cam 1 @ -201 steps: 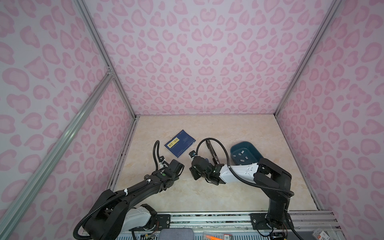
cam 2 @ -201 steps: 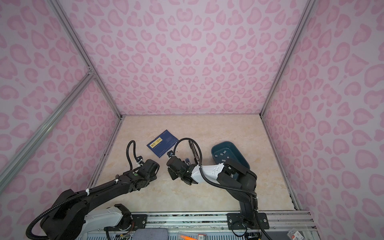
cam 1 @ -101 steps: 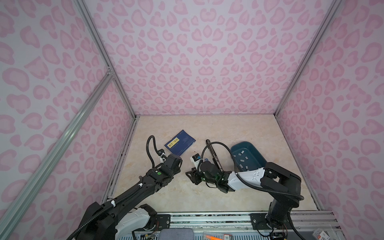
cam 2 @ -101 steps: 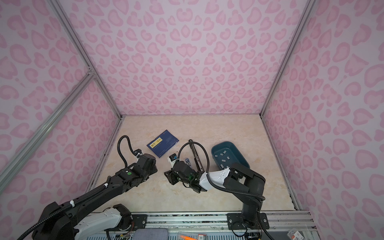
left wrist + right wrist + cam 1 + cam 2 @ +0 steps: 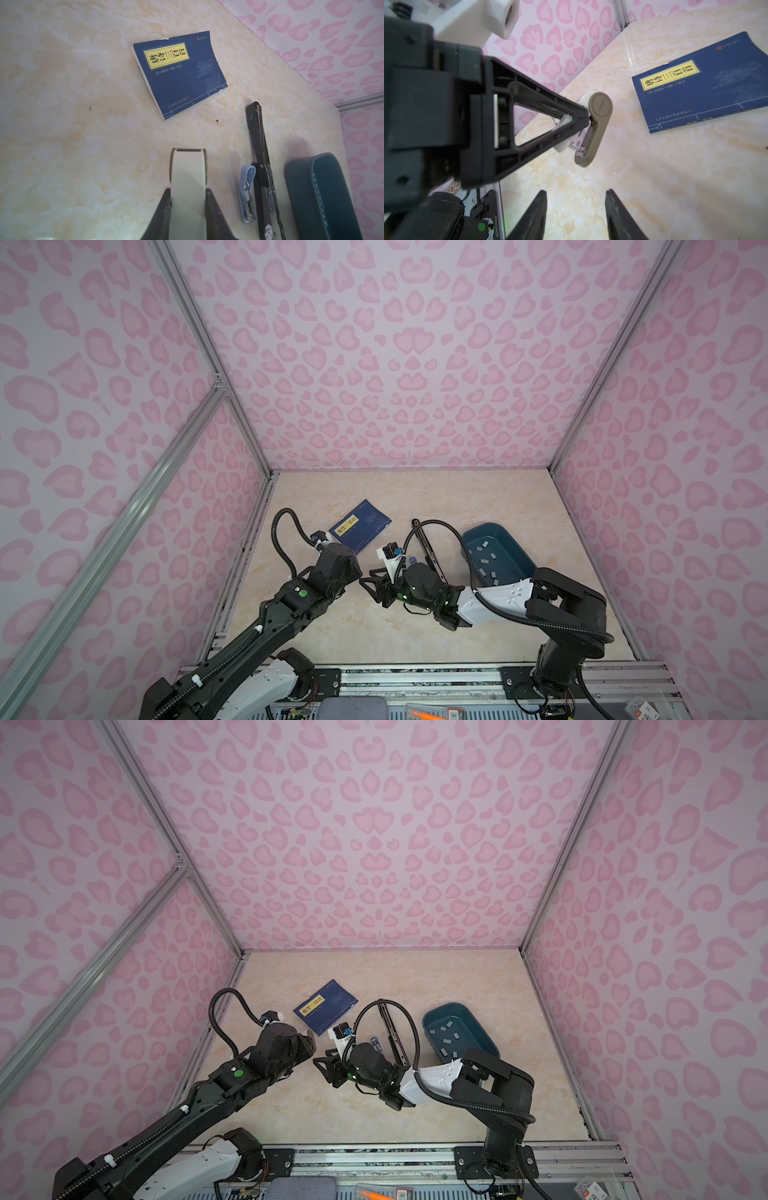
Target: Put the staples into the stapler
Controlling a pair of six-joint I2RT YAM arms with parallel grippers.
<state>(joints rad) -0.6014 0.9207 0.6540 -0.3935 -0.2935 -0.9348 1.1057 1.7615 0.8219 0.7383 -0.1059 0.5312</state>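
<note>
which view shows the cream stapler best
The right wrist view: the cream stapler shows side-on, its metal inside exposed, clamped by the left gripper. The left wrist view shows only its top face; in both top views it cannot be made out.

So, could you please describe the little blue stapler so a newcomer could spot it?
Find the dark teal tray, on the right in both top views. A long black stapler lies alongside it, and on that stapler's side away from the tray lies the little stapler. It alone is pale blue, far shorter than its black neighbour.
</note>
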